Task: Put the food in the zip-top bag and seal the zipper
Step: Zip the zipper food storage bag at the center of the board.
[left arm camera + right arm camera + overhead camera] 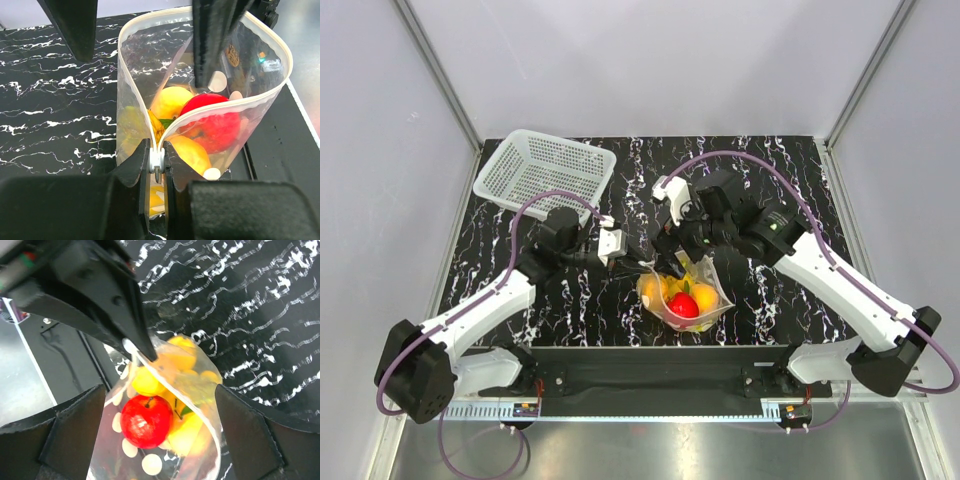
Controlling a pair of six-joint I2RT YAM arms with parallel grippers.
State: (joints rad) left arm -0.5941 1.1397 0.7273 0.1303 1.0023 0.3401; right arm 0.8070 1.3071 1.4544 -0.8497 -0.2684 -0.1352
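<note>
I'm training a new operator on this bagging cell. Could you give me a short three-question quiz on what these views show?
1. True or false: the mouth of the zip-top bag is already sealed all the way along.
2. What do the left arm's jaws pinch? A) the rim of the white basket B) one end of the zipper C) nothing at all
3. Fill in: the red fruit lies ___ the bag.
Key: 1 false, the mouth gapes open. 2 B. 3 inside.
</note>
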